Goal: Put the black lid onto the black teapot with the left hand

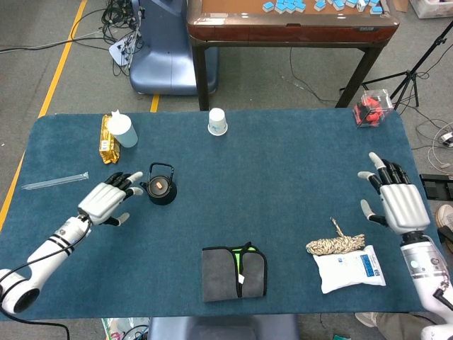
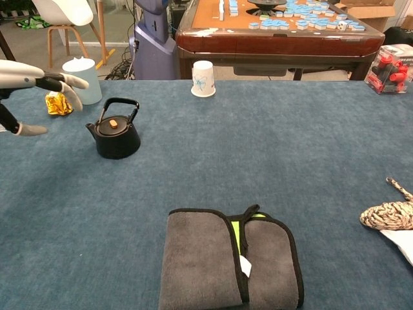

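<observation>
Black teapot [image 1: 161, 192] bore an orange-knobbed black lid [image 2: 113, 124]. Tabletop [image 1: 283, 177] was dark teal. Folded cloth [image 1: 234, 272] was grey with green trim.

In the chest view the left hand [image 2: 32, 87] is cut off by the left edge, the rope [image 2: 387, 213] and white packet [image 2: 401, 242] run past the right edge, and the right hand falls wholly outside that picture

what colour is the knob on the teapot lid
Orange-brown knob on the black lid; the chest view shows it best.
</observation>
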